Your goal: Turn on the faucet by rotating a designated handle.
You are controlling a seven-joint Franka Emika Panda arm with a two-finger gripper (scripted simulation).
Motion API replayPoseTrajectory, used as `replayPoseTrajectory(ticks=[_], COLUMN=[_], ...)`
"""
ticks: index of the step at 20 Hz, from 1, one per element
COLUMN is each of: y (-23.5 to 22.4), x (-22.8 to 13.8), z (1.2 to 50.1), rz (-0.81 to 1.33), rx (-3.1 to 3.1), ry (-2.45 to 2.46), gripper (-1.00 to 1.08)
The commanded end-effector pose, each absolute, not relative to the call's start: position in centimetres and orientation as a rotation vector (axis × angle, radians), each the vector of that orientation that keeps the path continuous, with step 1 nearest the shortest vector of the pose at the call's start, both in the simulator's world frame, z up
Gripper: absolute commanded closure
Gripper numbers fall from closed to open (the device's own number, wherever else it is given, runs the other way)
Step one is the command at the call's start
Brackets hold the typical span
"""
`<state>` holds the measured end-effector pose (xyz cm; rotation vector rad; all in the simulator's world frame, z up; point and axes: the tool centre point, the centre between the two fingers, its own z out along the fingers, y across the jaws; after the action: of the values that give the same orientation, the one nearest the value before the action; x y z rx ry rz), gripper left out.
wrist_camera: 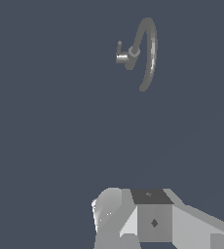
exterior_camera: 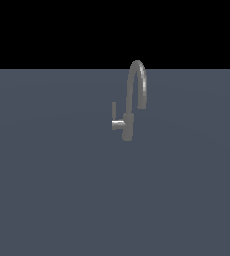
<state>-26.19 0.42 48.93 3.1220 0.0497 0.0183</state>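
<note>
Faucet (wrist_camera: pixel 145 48) and handle (wrist_camera: pixel 121 54) stand well apart from end effector (wrist_camera: pixel 133 219).

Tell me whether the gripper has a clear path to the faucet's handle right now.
Probably yes. Nothing shows between the gripper and the handle, which juts from the faucet base toward the exterior view's left. The gripper is well short of it, and its jaws can't be judged.

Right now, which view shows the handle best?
Exterior view: the handle shows side-on as a full L, bar out from the faucet base, rod upright. The wrist view sees it from above, small and foreshortened. The exterior view doesn't show the gripper's fingers.
</note>
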Motion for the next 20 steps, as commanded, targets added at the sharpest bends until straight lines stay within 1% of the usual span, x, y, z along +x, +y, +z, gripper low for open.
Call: replayPoseTrajectory(ticks=[1,14,20], y=[0.4,1.5,1.8], x=[-26.2,-25.7,-25.6], z=[48.9,48.6,49.4], rz=[0.018,-0.005,0.038], rx=[3.122,3.080,3.078], ry=[0.050,0.140,0.091], gripper=[1.08,1.08,1.08])
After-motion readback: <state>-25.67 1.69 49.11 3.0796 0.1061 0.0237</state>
